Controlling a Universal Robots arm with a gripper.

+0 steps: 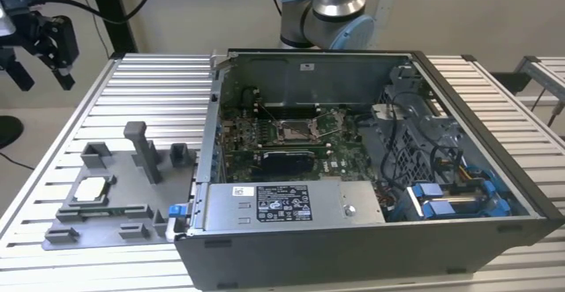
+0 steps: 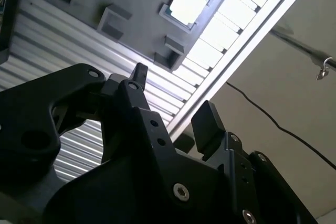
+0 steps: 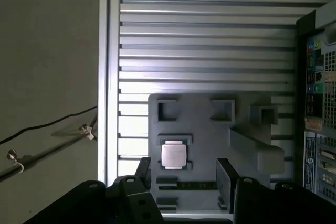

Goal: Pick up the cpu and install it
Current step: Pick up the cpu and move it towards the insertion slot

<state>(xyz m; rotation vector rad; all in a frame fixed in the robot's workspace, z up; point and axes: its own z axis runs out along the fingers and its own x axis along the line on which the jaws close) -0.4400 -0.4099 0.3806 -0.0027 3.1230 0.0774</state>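
The cpu (image 1: 91, 189) is a small pale silver square lying flat in a pocket of the grey fixture plate (image 1: 115, 206), near the exterior view's left. My gripper (image 1: 42, 75) hangs high above the table's left side in the exterior view, well apart from the cpu. It is open, with nothing between its fingers. In the first wrist view the cpu (image 3: 174, 156) lies just beyond the gripper (image 3: 184, 178). In the second wrist view the cpu (image 2: 187, 3) glares bright, far past the gripper (image 2: 173, 98). The dark metal-framed socket (image 1: 296, 130) sits on the green board inside the open computer case (image 1: 494, 193).
A tall grey post (image 1: 141, 149) and low blocks rise from the fixture plate beside the cpu. The case's left wall (image 1: 205, 166) stands right beside the fixture. A silver power supply box (image 1: 287, 204) and cables (image 1: 415, 140) fill the case around the board. The robot's base (image 1: 329, 14) stands behind.
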